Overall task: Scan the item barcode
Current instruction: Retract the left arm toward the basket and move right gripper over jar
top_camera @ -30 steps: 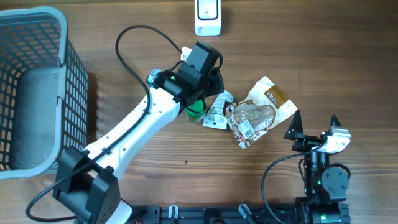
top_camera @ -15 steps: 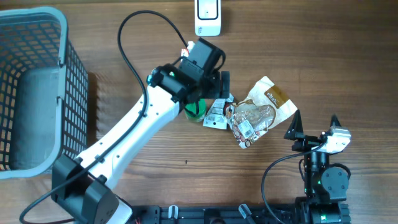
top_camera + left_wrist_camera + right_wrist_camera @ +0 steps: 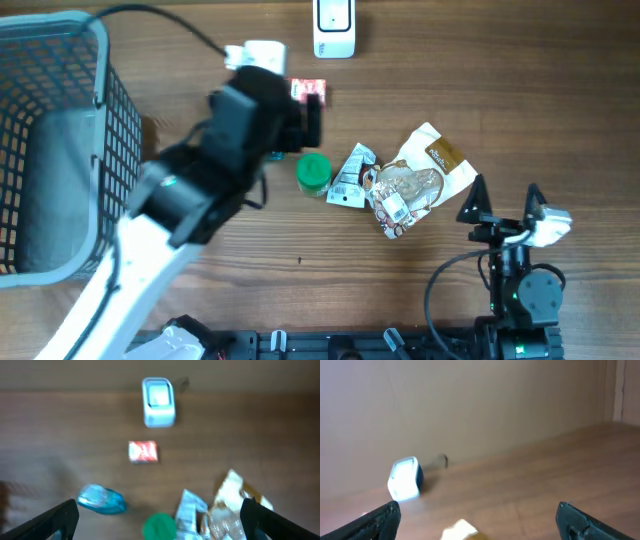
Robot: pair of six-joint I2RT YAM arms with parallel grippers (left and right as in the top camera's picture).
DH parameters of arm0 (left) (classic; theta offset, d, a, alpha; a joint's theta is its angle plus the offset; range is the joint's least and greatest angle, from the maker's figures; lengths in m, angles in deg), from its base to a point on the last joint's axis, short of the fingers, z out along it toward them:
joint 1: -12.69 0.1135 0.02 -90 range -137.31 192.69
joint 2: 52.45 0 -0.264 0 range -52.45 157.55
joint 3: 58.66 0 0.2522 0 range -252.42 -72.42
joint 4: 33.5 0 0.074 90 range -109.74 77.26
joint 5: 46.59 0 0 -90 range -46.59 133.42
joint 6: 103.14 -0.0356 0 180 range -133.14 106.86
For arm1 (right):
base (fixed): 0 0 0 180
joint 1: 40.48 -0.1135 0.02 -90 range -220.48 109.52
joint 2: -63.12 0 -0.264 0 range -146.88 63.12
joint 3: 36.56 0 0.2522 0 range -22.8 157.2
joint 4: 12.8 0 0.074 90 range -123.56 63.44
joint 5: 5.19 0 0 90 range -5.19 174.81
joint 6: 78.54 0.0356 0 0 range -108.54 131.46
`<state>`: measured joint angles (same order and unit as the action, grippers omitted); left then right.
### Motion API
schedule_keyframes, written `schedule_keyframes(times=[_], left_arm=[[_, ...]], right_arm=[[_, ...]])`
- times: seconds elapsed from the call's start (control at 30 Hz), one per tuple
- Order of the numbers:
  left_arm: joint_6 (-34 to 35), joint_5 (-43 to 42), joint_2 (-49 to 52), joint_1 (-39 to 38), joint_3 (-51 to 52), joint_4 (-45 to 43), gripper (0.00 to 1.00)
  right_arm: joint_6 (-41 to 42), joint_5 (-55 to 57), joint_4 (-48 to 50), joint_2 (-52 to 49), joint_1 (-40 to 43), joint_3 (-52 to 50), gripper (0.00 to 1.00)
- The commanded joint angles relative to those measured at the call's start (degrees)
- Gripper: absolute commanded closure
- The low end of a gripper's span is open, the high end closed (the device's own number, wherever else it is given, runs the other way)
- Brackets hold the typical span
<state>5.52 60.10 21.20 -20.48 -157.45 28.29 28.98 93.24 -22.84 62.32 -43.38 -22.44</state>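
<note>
The left pincer (image 3: 159, 510) is seen spread wide and empty, raised above the surface (image 3: 520, 80). This stance is judged to suit either a release or a fresh approach. The right pincer (image 3: 505, 205) is likewise held open and empty at the near edge, close to the paper bag. The item taken to be in hand, a small red packet (image 3: 143, 452), is found lying flat on the surface near the scanner (image 3: 158, 401) but not touching it. That spot is judged to be chosen so that its label can be read. Its long axis is laid crosswise to the line from scanner to packet, with one short end turned toward the basket (image 3: 60, 150). Whether the barcode faces the scanner cannot be told, the view being blurred. A green lid (image 3: 159, 527), a blue object (image 3: 102, 500), a silver sachet (image 3: 192, 512) and a clear bag (image 3: 235, 505) are left farther from the scanner.
</note>
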Motion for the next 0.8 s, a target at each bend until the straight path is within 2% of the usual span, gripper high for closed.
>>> schedule_keyframes(times=[0.0, 0.07, 0.1, 0.3, 0.43, 0.63, 0.77], left_arm=[[-2.4, 1.84, -3.61, 4.83, -0.11, -0.46, 0.0], [-2.4, 1.86, -5.55, 6.32, 1.27, -1.99, 0.0], [-2.38, 1.84, -6.67, 6.84, 2.47, -3.26, 0.0], [-1.9, 1.84, -12.44, 8.07, 10.67, -8.68, 0.0], [-1.75, 1.88, -14.51, 8.07, 12.74, -8.35, 0.0], [-1.68, 4.7, -17.7, 8.07, 12.76, -8.63, 0.0], [-1.27, 9.73, -19.78, 8.07, 12.79, -6.54, 0.0]], right_arm=[[15.8, -4.17, 1.77, 0.15, 0.2, -0.02, 0.0], [10.95, -12.92, 4.24, -0.07, 0.2, 0.13, 0.0], [11.17, -14.58, 4.28, -0.42, 0.2, 0.44, 0.0], [7.19, -15.37, 2.47, -8.07, 0.2, 6.8, 0.0], [2.8, -14.88, -1.68, -20.68, 0.2, 18.47, 0.01], [-1.27, -17.97, -24.65, -48.15, -0.59, 48.15, 0.0], [-3.45, -15.17, -40.68, -63.52, -5.16, 68.83, 0.0]])
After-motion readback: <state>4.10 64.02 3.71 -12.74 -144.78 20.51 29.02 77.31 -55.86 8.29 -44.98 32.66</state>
